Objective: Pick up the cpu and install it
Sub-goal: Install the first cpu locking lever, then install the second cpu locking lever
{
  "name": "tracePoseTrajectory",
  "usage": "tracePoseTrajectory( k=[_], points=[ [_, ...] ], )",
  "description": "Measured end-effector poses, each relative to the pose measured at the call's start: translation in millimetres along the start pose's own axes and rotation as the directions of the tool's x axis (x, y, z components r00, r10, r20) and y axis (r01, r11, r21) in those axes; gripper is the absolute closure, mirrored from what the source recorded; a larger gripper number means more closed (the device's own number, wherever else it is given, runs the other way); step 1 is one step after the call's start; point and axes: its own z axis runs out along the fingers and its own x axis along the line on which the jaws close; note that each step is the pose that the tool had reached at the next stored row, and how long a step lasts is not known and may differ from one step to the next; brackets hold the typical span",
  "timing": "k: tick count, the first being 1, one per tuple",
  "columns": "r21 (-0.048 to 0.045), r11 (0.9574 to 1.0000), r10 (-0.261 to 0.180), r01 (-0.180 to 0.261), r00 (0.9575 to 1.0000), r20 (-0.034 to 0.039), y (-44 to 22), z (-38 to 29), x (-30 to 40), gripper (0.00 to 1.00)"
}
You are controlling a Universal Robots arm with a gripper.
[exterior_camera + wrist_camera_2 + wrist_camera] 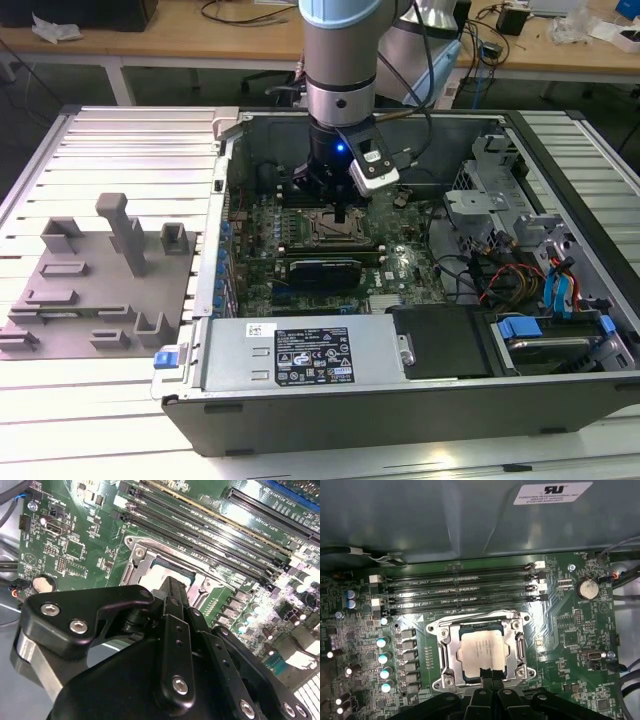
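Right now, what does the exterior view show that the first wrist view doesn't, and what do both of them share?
Exterior view alone: the whole open computer case, the arm reaching down into it, and the grey plastic tray on the table at the exterior view's left. First wrist view alone: the cpu, its silvery top lying inside the socket frame, and a coin battery. Shared: the green motherboard, the socket and the gripper over it.
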Motion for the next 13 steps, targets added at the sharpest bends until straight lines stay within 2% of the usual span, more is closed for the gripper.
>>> tracePoseTrajectory(
  k=[2, 13],
  points=[
    [0.0029, 1.0000, 0.000, 0.000, 1.0000, 0.0003, 0.0, -7.1, -0.9, 0.89],
    [0.0040, 1.0000, 0.000, 0.000, 1.0000, 0.0004, 0.0, -7.2, -0.9, 0.89]
  ],
)
